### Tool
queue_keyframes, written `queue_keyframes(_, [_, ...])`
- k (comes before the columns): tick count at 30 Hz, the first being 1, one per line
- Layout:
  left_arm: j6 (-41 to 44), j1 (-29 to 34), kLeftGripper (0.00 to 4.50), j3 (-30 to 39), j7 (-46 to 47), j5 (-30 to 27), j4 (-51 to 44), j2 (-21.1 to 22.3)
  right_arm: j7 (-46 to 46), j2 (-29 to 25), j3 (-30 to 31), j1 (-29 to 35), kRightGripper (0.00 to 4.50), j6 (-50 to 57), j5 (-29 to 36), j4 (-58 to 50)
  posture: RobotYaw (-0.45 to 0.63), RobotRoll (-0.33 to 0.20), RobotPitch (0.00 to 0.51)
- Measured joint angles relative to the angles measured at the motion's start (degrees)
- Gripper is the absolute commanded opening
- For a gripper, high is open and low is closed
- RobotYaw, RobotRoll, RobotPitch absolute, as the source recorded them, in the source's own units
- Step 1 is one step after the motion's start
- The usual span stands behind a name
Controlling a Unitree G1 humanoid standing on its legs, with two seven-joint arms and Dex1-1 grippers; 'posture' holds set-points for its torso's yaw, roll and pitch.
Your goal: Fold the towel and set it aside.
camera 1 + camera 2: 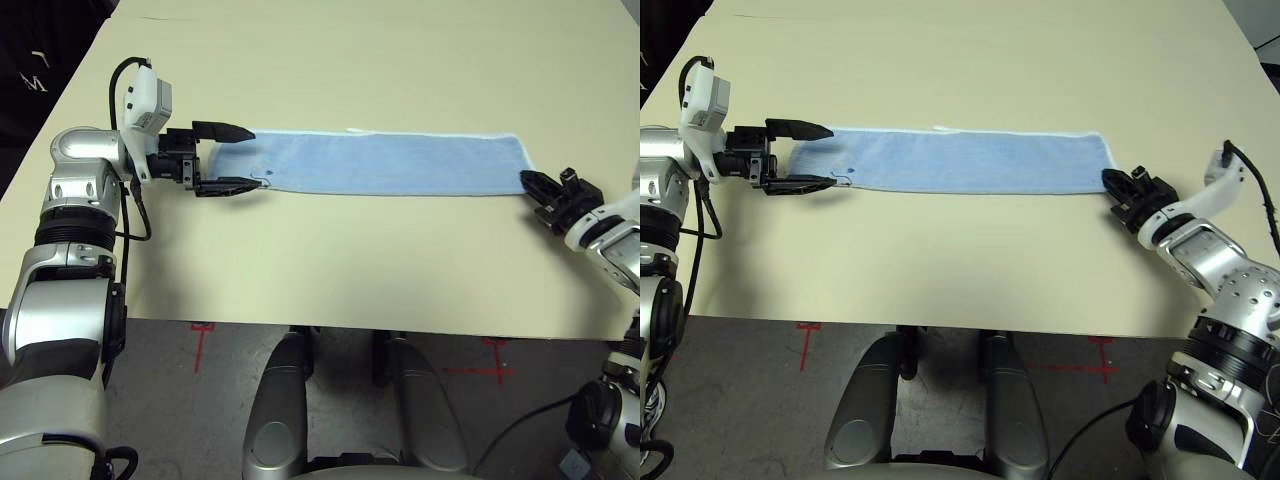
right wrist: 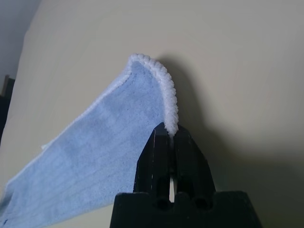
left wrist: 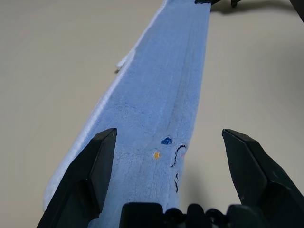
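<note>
One light-blue terry towel (image 1: 385,162) with white stitched edging lies on my pale cream table (image 1: 330,270), folded into a long narrow strip running from my left side to my right. I count one towel, two arms and two pincers.

My left pincer (image 1: 232,157) stands wide, its two black fingers (image 3: 90,175) straddling the towel's left end, one at the far edge and one at the near edge, clasping nothing. In the left wrist view, between those fingers, I see the towel's small embroidered marks (image 3: 167,141): one dark blue, one yellow dot, and two thin dark curved lines.

My right pincer (image 1: 1118,187) is pinched tight on the towel's right end. The right wrist view shows both fingers (image 2: 171,156) pressed together on the white stitched edging (image 2: 165,90), with that corner lifted off the table and arching above them.
</note>
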Motion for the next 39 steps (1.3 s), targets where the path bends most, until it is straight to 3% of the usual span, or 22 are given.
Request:
queue_keyframes(13, [-0.1, -1.1, 4.5, 0.0, 0.0, 0.4, 1.8, -0.6, 8.3, -4.9, 5.1, -5.6, 0.01, -9.0, -6.8, 4.6, 0.0, 0.0, 0.327])
queue_keyframes(25, [-0.1, -1.4, 4.5, 0.0, 0.0, 0.6, 1.9, -0.8, 24.9, -11.8, 8.6, -3.6, 0.01, -12.3, -10.0, 5.5, 0.0, 0.0, 0.323])
queue_keyframes(30, [-0.1, -1.7, 4.5, 0.0, 0.0, 0.6, 1.9, -1.0, 32.3, -14.9, 12.6, -3.0, 0.01, -15.6, -13.6, 3.7, -0.01, 0.0, 0.321])
queue_keyframes(39, [-0.1, -1.8, 4.5, 0.0, 0.0, 0.8, 2.0, -1.3, 41.1, -15.0, 22.2, -5.3, 0.01, -19.0, -18.1, -0.7, 0.0, 0.0, 0.316])
